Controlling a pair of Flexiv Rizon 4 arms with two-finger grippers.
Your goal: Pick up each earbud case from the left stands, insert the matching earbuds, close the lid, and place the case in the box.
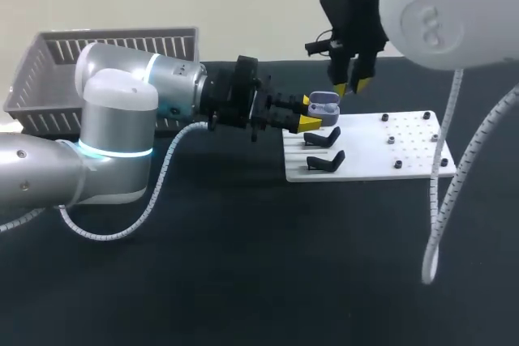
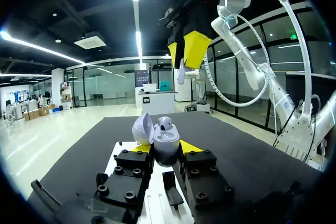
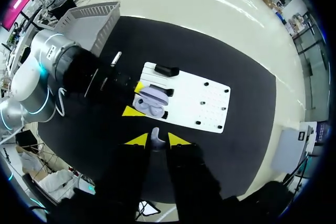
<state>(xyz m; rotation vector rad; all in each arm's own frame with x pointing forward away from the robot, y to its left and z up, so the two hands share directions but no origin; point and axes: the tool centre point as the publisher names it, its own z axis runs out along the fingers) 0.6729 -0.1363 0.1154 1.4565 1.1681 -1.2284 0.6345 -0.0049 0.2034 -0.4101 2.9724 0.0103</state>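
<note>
Left tool (image 1: 308, 113) of mine pinches the earbud case (image 1: 326, 104) by its sides, lid swung open, just above the far left corner of the white board (image 1: 381, 151). My right tool (image 1: 349, 85) hangs higher over that same corner, pressed onto a small white earbud (image 3: 155, 134). Three black stands (image 1: 323, 137) sit along the board's left edge. The grey basket (image 1: 49, 79) sits on the bench (image 1: 243, 265), well left of the board.

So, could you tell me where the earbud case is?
In the head view, the earbud case sits in the left gripper at the white board's left edge, under the right gripper's earbud.
</note>
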